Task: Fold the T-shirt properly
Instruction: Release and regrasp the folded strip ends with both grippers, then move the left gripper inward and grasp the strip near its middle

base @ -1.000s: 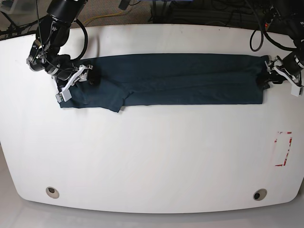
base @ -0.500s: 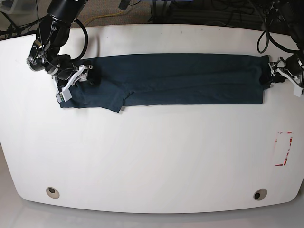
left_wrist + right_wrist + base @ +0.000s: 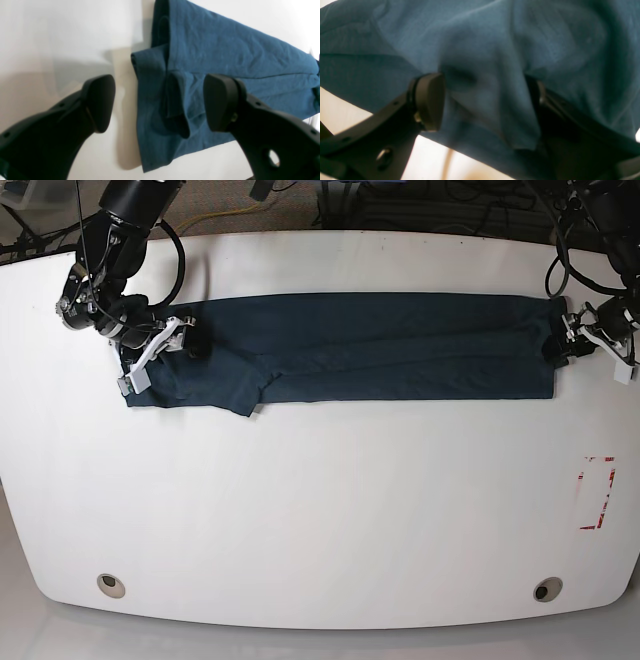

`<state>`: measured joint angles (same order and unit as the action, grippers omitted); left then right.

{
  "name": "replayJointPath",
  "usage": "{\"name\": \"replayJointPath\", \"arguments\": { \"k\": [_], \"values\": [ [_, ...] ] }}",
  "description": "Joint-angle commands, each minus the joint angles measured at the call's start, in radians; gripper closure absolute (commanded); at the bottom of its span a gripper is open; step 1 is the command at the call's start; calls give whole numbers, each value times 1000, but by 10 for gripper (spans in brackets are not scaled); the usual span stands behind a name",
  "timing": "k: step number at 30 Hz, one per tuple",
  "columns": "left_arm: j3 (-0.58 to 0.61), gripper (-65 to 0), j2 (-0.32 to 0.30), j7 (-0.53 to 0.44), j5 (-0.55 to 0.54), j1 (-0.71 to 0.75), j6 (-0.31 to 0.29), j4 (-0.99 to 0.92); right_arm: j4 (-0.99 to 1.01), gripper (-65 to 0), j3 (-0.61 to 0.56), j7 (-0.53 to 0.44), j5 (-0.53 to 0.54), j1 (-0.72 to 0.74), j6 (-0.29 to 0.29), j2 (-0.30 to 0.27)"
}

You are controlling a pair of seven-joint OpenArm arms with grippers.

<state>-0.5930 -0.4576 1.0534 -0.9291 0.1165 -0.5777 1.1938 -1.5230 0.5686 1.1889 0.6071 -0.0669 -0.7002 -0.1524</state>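
Observation:
The dark navy-teal T-shirt lies folded into a long band across the back of the white table. A sleeve part sticks out toward the front at its left end. My left gripper is at the band's right end. In the left wrist view it is open, one finger over bare table and the other over the shirt. My right gripper is at the left end. In the right wrist view it is open, with a bunched fold of shirt between the jaws.
A red tape rectangle marks the table near its right edge. Two round holes sit near the front edge. Cables lie behind the table's back edge.
The left arm's upper links have shifted a little toward the right and back, while its gripper stays at the shirt's right end. The right arm and the shirt have not moved.

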Motion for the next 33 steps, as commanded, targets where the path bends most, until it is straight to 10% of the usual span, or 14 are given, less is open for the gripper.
{"name": "replayJointPath", "arguments": {
  "k": [1,11,19,33],
  "values": [
    [48,-517,-19,6,0,-4,-5,7,-7,-417,1,12,-9,5,2,-11],
    [143,-503,-19,9,-43,-4,-6,10,-7,-417,4,12,-8,5,2,-9],
    [143,-15,-10,8,-48,-22,-5,8,-7,-417,6,12,-8,5,2,-9],
    [241,-19,10,9,-41,27,29,541,-7,-417,6,12,-8,3,2,15]
  ]
}}
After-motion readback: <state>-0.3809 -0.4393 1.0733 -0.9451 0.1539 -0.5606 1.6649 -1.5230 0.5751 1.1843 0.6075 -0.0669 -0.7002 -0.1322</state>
